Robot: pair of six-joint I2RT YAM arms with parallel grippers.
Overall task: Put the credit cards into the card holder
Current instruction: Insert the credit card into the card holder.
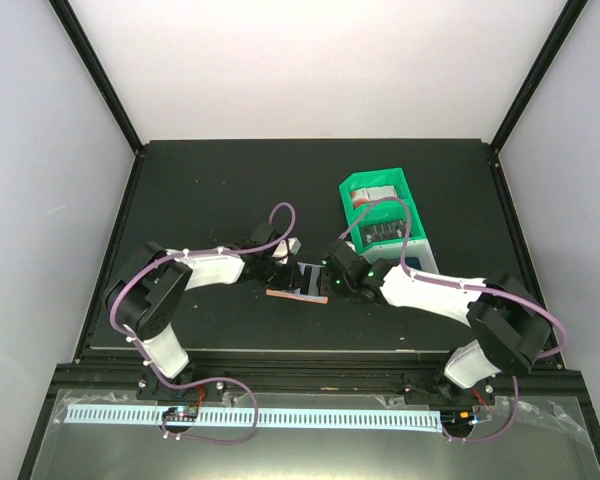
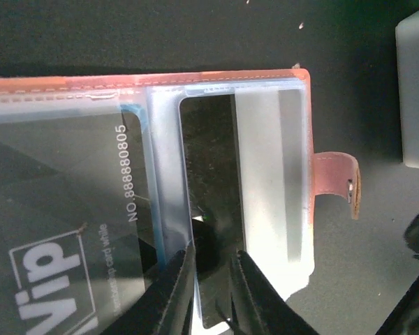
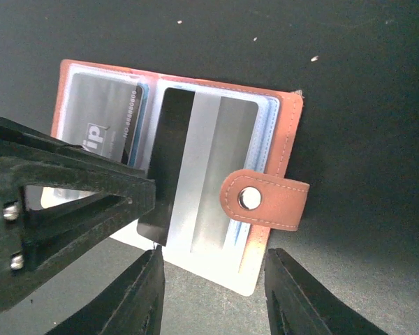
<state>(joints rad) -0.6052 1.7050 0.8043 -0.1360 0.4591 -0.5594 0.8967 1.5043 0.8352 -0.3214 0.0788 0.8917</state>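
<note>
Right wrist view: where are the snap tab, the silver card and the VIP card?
Snap tab [image 3: 272, 202]: right wrist view, orange strap beside the button.
Silver card [image 3: 208, 164]: right wrist view, shiny face beside the black stripe.
VIP card [image 3: 101, 108]: right wrist view, grey face under clear plastic.

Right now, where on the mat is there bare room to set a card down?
Bare mat: the far-left patch between left arm and back edge, the strip behind the tray, and a narrower stretch right of the tray. Crowded: the centre, where left pincer and right pincer meet over the holder.
</note>
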